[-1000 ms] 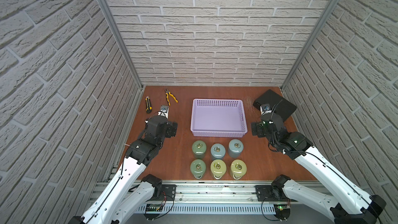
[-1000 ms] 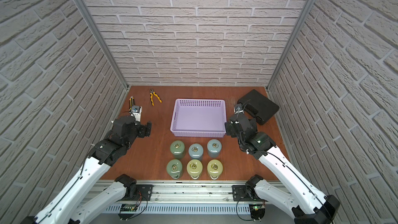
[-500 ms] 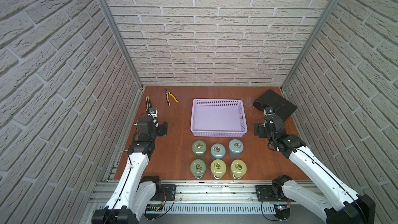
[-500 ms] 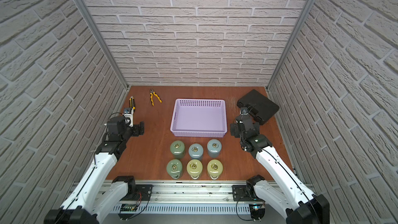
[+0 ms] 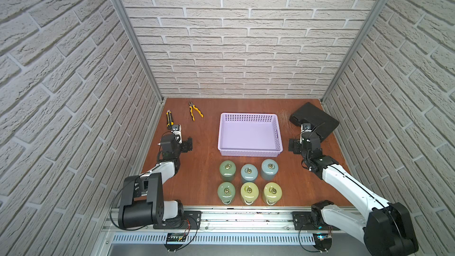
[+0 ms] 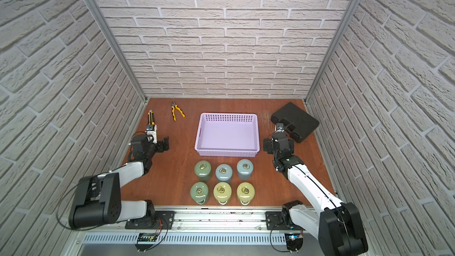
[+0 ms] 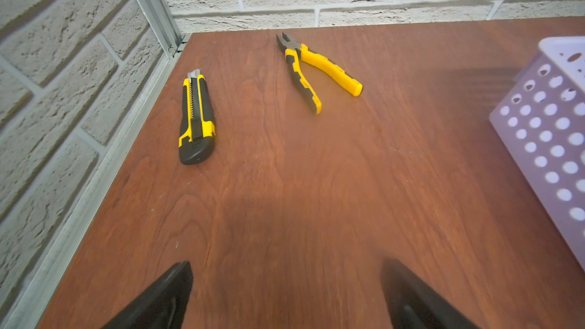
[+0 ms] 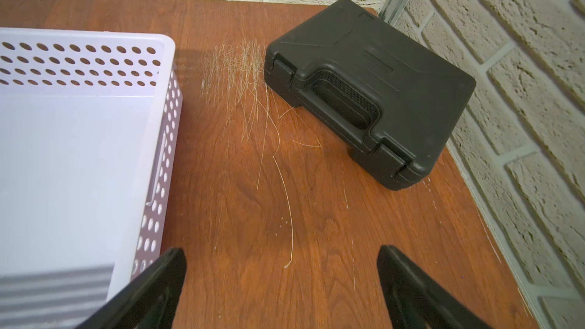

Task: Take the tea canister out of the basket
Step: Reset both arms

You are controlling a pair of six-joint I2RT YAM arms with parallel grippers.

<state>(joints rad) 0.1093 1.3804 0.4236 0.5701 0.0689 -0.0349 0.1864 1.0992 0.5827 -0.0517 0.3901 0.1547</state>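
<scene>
Brick-walled cell, brown wood surface (image 5: 204, 168). Lavender basket (image 5: 249, 153) mid-surface toward back wall. Six tea canisters (image 5: 249, 172) upright in two rows of three on surface, just in front of basket, outside it. Left claw (image 7: 285, 264) spread wide, gripping nothing, facing utility knife (image 5: 169, 119) and pliers (image 5: 195, 110). Right claw (image 8: 281, 251) spread wide, gripping nothing, between basket and black case (image 5: 314, 120).

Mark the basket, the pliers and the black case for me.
basket (image 5: 249, 136): in a top view, bare floor inside.
pliers (image 7: 330, 69): left wrist view, on a yellow handle.
black case (image 8: 405, 68): right wrist view, flat top of the lid.
</scene>
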